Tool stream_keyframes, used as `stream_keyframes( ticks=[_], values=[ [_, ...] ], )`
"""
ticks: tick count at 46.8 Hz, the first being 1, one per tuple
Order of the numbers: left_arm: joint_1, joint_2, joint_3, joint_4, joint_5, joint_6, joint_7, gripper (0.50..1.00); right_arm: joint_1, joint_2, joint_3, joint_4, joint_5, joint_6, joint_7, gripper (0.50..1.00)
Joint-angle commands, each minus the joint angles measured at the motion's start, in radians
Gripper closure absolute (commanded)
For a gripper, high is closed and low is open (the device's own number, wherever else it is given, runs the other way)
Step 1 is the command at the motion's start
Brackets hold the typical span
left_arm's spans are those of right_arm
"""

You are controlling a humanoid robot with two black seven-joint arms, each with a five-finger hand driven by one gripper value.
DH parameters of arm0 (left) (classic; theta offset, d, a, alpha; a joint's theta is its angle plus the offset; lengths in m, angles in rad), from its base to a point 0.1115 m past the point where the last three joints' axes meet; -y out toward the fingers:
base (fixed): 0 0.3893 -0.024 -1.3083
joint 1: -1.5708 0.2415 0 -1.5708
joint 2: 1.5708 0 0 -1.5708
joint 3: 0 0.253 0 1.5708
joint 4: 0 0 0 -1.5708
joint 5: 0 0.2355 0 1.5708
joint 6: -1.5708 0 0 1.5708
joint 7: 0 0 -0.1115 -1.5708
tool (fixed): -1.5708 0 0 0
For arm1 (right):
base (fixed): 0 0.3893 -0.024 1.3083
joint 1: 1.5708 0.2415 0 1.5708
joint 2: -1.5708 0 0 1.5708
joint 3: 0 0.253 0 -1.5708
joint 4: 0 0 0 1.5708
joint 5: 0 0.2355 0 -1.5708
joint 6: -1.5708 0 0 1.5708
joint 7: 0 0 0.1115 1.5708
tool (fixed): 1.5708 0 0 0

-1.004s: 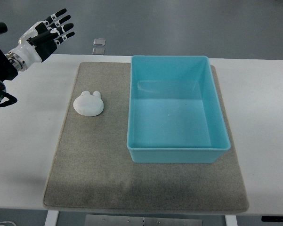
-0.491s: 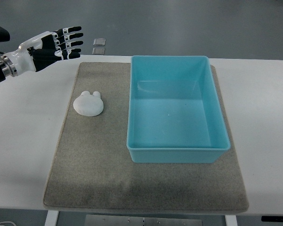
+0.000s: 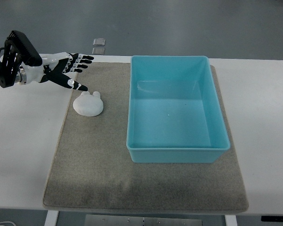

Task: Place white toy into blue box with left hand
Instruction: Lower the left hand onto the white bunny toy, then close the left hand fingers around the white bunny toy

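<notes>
The step in hand is the approach to the white toy (image 3: 88, 104), before any grasp. The left robot hand (image 3: 66, 70) comes in from the left edge and hovers just above and to the far left of the toy, with its fingers (image 3: 83, 59) spread apart and stretched out towards the right; it holds nothing. The thumb tip seems very near to the far edge of the toy, but it is not possible to tell if it touches. The toy lies flat on the grey mat (image 3: 94, 165), in the left part of it, with its two small ears pointing to the far side. The blue box (image 3: 176, 155) stands on the same mat, just to the right of the toy, and it looks empty. The mat rests on the white worktop (image 3: 263, 117). The right robot hand does not show in the view. The next move probably calls for lowering the open hand over the toy, so that the fingers come on both sides of it, and then closing them. Because the toy is low and rounded, the fingers may need to reach down close to the mat to get a good hold before lifting it to the box.
</notes>
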Motion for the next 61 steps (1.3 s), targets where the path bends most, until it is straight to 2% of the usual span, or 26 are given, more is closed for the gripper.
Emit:
stream_keyframes(
  ticks=[1, 11, 27, 40, 46, 61],
  values=[
    [-0.004, 0.016, 0.001, -0.039, 0.109, 0.013, -0.001, 0.519, 0.0, 0.0, 0.0, 0.0, 0.0, 0.0, 0.0, 0.564],
    [-0.015, 0.04, 0.001, -0.114, 0.29, 0.014, 0.0, 0.525, 0.0, 0.0, 0.0, -0.001, 0.0, 0.0, 0.0, 0.564],
    [-0.027, 0.04, 0.001, -0.125, 0.525, 0.014, 0.002, 0.544, 0.0, 0.0, 0.0, 0.0, 0.0, 0.0, 0.0, 0.564],
    [-0.024, 0.071, 0.027, -0.191, 0.534, 0.013, 0.009, 0.564, 0.0, 0.0, 0.0, 0.0, 0.0, 0.0, 0.0, 0.564],
    [-0.021, 0.071, 0.03, -0.199, 0.54, 0.016, 0.014, 0.6, 0.0, 0.0, -0.001, 0.0, 0.0, 0.0, 0.0, 0.564],
    [-0.021, 0.063, 0.079, -0.191, 0.563, 0.075, 0.018, 0.632, 0.0, 0.0, 0.0, 0.0, 0.0, 0.0, 0.0, 0.564]
  ],
)
